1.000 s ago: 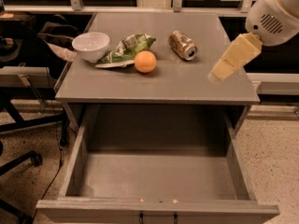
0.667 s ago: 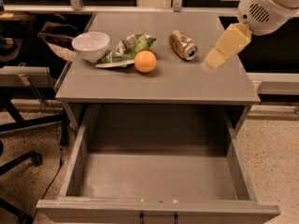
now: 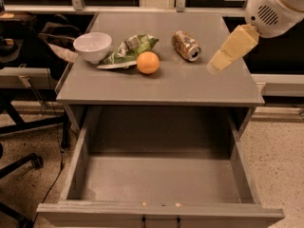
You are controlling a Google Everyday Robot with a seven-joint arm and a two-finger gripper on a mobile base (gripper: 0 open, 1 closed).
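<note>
My gripper [image 3: 216,65] hangs over the right side of the grey tabletop [image 3: 161,87], pale yellow and slanting down to the left from the white arm [image 3: 275,8] at the top right. Nothing shows in its hold. Nearest to it is a brown soda can [image 3: 186,45] lying on its side, a little to the left and apart from it. Further left are an orange [image 3: 147,62], a green crumpled snack bag [image 3: 127,50] and a white bowl [image 3: 92,46].
Below the tabletop a wide grey drawer [image 3: 161,177] stands pulled open, with nothing inside it. An office chair base [image 3: 21,163] and a cable lie on the floor at the left. A rail and dark windows run behind the table.
The gripper and arm have shifted a little to the left and up, closer to the soda can. The objects on the table have not moved.
</note>
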